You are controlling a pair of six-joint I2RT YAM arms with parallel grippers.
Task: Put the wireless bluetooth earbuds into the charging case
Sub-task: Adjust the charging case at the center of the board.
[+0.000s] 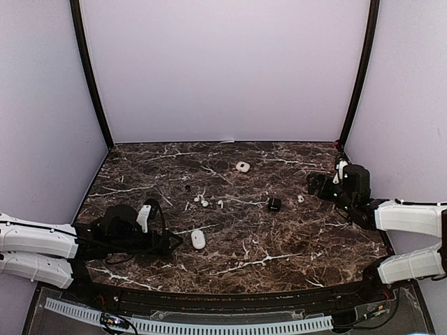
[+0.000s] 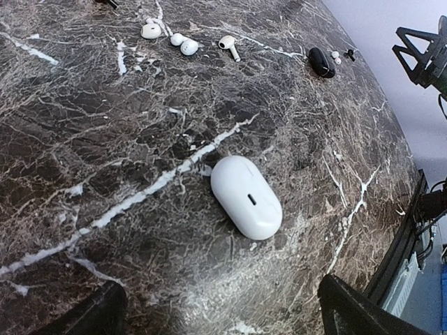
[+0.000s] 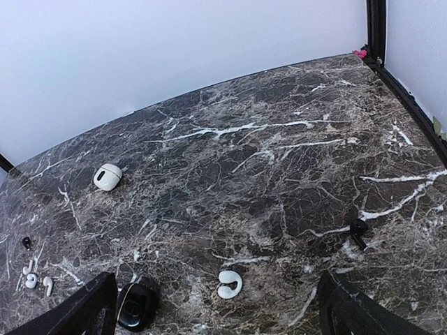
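White earbuds; brown, white-veined marble table

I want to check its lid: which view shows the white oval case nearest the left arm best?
The left wrist view: the white oval case lies large and centred, apparently closed, its whole top visible. The top view shows it only as a small white blob. The right wrist view misses it.

Enclosure with plain, pale lilac walls: a back wall and two side walls, meeting at slanted black corner posts. The table has a dark brown marble pattern with white veins, lit evenly with a soft glare. A white perforated strip curves in front of its near edge.
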